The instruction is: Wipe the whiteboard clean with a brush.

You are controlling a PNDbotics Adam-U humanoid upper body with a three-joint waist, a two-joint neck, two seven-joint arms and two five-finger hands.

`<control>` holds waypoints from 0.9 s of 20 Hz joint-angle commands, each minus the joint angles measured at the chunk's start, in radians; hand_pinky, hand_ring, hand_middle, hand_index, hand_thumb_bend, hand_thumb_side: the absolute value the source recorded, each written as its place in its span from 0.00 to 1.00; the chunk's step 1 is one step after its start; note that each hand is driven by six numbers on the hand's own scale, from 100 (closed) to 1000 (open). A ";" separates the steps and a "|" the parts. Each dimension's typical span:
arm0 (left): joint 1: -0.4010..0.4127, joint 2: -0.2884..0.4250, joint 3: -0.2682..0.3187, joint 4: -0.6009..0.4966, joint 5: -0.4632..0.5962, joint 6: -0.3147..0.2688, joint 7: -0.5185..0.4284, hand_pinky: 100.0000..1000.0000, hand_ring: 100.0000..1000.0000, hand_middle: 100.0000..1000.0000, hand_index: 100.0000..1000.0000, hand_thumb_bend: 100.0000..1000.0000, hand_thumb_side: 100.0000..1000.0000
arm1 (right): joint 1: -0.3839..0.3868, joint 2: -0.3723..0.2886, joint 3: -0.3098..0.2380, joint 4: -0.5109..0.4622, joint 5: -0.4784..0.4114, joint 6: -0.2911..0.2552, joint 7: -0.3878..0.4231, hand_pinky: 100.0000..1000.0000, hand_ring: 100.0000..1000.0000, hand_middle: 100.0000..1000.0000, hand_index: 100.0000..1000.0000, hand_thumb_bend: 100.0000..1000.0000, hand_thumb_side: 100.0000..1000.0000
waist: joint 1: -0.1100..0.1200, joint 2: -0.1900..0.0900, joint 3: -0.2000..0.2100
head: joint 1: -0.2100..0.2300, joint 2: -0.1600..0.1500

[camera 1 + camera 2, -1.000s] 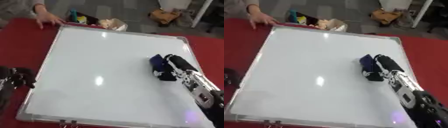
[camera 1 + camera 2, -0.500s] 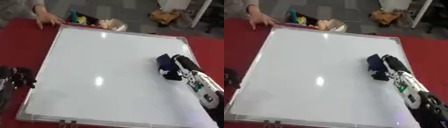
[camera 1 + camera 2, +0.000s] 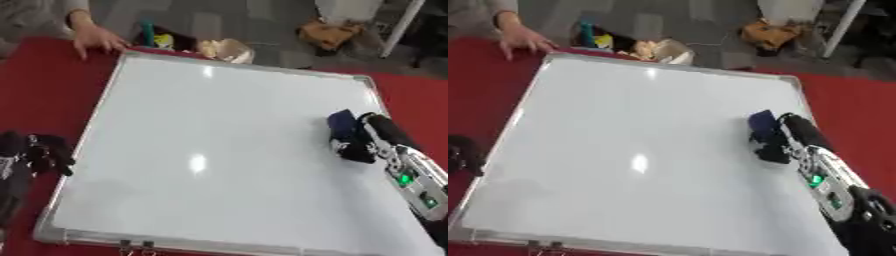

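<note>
A large whiteboard (image 3: 219, 150) with a silver frame lies flat on the red table; its surface shows no marks, only glare spots. A dark blue brush (image 3: 343, 129) rests on the board near its right edge. My right hand (image 3: 378, 135) is curled around the brush, pressing it on the board; the forearm runs to the lower right corner. My left hand (image 3: 39, 152) lies at the left edge of the board on the red cloth, its black fingers curled and holding nothing.
A person's hand (image 3: 92, 37) rests on the table at the board's far left corner. Beyond the far edge lie a teal marker (image 3: 149, 32), some small coloured things and a crumpled pale cloth (image 3: 223, 50). A brown bag (image 3: 328, 32) sits on the floor.
My right hand has slid the brush to the right across the board toward its right edge. The left hand has stayed where it was.
</note>
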 commanded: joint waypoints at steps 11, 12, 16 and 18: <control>-0.007 0.019 0.005 -0.017 0.001 -0.001 -0.003 0.43 0.49 0.52 0.62 0.68 0.91 | 0.001 -0.014 0.022 0.018 -0.003 -0.011 0.026 0.60 0.55 0.49 0.37 0.00 0.40 | 0.006 -0.014 0.003 | 0.002 -0.008; -0.007 0.018 0.004 -0.017 0.001 -0.002 -0.003 0.43 0.49 0.52 0.62 0.68 0.91 | -0.002 -0.014 0.026 0.015 -0.001 -0.015 0.029 0.60 0.55 0.50 0.37 0.00 0.40 | 0.007 -0.014 0.004 | 0.002 -0.009; -0.008 0.018 0.004 -0.016 0.002 -0.002 -0.004 0.43 0.49 0.52 0.62 0.68 0.91 | -0.016 -0.010 0.045 0.005 0.014 -0.032 0.050 0.60 0.55 0.50 0.37 0.00 0.40 | 0.008 -0.016 0.012 | 0.000 -0.009; -0.009 0.018 0.003 -0.017 0.002 -0.002 -0.005 0.43 0.49 0.52 0.62 0.68 0.91 | -0.024 -0.008 0.056 -0.002 0.023 -0.042 0.061 0.61 0.55 0.50 0.37 0.00 0.40 | 0.008 -0.016 0.015 | 0.000 -0.008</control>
